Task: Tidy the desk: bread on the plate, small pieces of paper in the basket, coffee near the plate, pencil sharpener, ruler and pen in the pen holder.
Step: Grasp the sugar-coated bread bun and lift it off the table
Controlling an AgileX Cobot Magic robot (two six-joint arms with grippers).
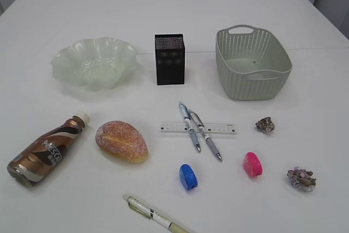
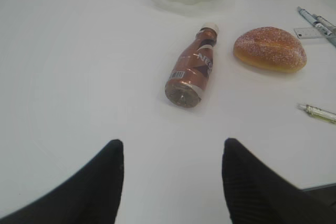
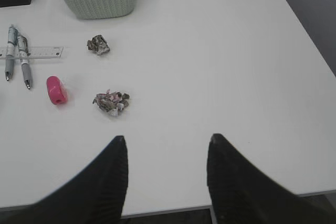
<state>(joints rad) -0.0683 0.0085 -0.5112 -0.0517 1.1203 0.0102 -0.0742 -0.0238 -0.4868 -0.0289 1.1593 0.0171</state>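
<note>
Both sets of jaws stand spread apart with nothing between them. The left gripper [image 2: 172,153] hangs over bare table short of the coffee bottle; the right gripper [image 3: 167,148] hangs over bare table short of the paper scraps. Neither gripper appears in the exterior view.

The white table [image 1: 305,20] carries all items. At the rear right stands the pale green basket [image 1: 252,64], upright, with nothing visible inside. At the rear left sits the translucent green plate [image 1: 94,61], a wavy-rimmed dish with nothing on it. Between the two stands the black mesh pen holder [image 1: 169,59], upright.

The coffee bottle [image 1: 48,149] lies on its side at front left, cap pointing toward the plate. The bread [image 1: 121,141], a sugared bun, lies just right of the bottle, apart from it.

The ruler [image 1: 218,129] lies flat at centre. Two pens [image 1: 199,131] lie across it, side by side. A third pen [image 1: 155,215] lies at the front edge.

The blue pencil sharpener [image 1: 187,176] and the pink pencil sharpener [image 1: 252,164] lie in front of the ruler, well apart.

One crumpled paper piece [image 1: 265,125] lies right of the ruler; a second paper piece [image 1: 301,179] lies nearer the front right.
</note>
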